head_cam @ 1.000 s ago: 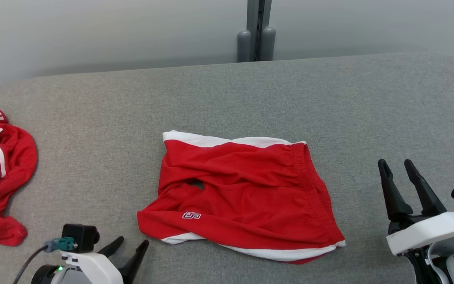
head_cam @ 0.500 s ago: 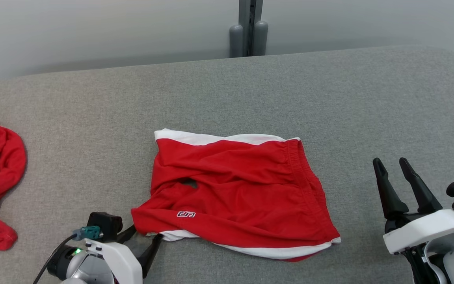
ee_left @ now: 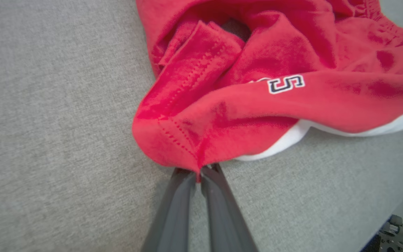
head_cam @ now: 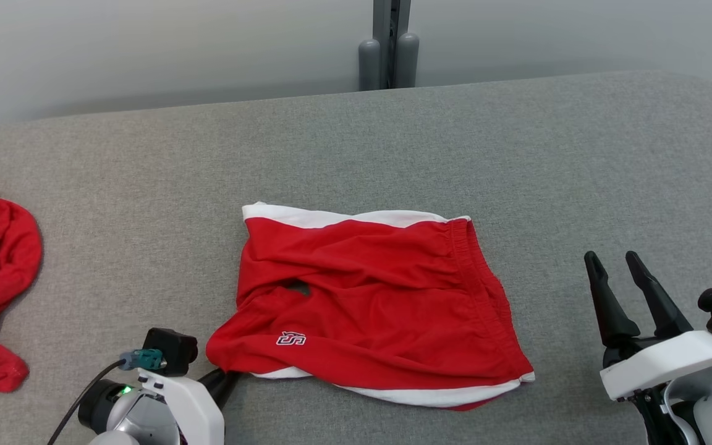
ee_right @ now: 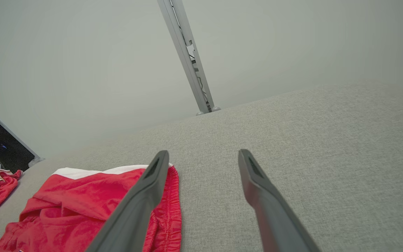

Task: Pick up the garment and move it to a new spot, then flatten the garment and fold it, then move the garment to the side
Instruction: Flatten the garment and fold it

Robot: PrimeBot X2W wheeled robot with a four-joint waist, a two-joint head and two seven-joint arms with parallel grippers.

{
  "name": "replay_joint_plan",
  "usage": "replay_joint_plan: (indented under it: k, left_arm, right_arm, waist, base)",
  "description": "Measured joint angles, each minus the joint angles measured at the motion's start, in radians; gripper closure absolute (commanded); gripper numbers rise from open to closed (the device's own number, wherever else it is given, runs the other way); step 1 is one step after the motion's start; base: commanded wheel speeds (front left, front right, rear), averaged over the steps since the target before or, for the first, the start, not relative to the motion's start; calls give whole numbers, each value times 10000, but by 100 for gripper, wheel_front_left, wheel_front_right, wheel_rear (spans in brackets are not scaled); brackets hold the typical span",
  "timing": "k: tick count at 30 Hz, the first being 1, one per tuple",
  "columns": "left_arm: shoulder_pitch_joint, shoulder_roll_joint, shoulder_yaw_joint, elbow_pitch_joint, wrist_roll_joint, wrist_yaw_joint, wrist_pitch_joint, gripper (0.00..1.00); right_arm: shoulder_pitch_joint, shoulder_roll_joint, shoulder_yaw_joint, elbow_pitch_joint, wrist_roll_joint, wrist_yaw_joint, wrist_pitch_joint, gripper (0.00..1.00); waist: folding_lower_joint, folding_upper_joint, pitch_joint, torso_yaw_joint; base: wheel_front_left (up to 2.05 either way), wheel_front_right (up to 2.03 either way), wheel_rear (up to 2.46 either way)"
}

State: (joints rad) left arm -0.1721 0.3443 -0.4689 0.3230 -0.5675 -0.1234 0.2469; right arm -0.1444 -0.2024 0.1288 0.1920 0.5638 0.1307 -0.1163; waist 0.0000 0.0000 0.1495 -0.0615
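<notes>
Right at the tips of the left gripper (ee_left: 198,172), one corner of the red shorts (ee_left: 257,105) is pinched between closed fingers. The rest lies crumpled just ahead of it on the grey padded table (ee_left: 47,105). The right gripper (head_cam: 609,256) hangs spread wide and empty, well off past the waistband side. Looks like the flattening step to me. Next would be a pull to spread that corner flat, and that thin pinch might slip.

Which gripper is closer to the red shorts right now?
Left. The left gripper is shut on the red shorts at their near-left corner; the right gripper is open, apart from them, off the waistband side.
</notes>
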Motion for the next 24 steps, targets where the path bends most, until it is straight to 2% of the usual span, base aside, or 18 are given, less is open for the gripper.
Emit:
replay_joint_plan:
  k: [5, 11, 14, 20, 21, 22, 23, 24]
  left_arm:
    - [398, 504, 56, -986, -339, -2, 520, 100]
    - [782, 1371, 142, -2213, -454, 61, 1505, 100]
    - [1054, 1611, 17, -2746, -769, 128, 2447, 100]
    - [1406, 1824, -186, -3313, -1225, 370, 3655, 100]
    - [1481, 1839, -198, -3384, -1223, 431, 3693, 91]
    - [1486, 1845, -182, -3448, -1183, 525, 3674, 55]
    - [1478, 1852, -155, -3486, -1139, 594, 3638, 0]
    - [1480, 1856, -150, -3509, -1103, 652, 3626, 0]
  right_arm:
    - [59, -2, -125, 69, 0, -2, -65, 0]
    - [102, -59, -115, 90, -56, -2, -46, 0]
    - [102, -109, -111, 102, -67, -2, 19, 0]
    - [103, -138, -27, 123, -77, 0, 205, 0]
    - [104, -148, -19, 123, -77, 0, 228, 0]
    - [105, -155, -19, 134, -75, 0, 259, 0]
    - [108, -159, -25, 146, -75, 0, 305, 0]
    - [117, -169, -29, 165, -73, 0, 347, 0]
  waist:
    - [0, 0, -60, 157]
    - [0, 0, -99, 391]
    - [0, 0, -146, 448]
    - [-1, 0, -214, 409]
    - [0, 0, -224, 392]
    - [0, 0, -231, 373]
    - [0, 0, -240, 357]
    - [0, 0, -252, 343]
  base:
    - [0, 0, 0]
    - [0, 0, 0]
    - [0, 0, 0]
    - [0, 0, 0]
    - [0, 0, 0]
    - [0, 0, 0]
    - [0, 0, 0]
    - [0, 0, 0]
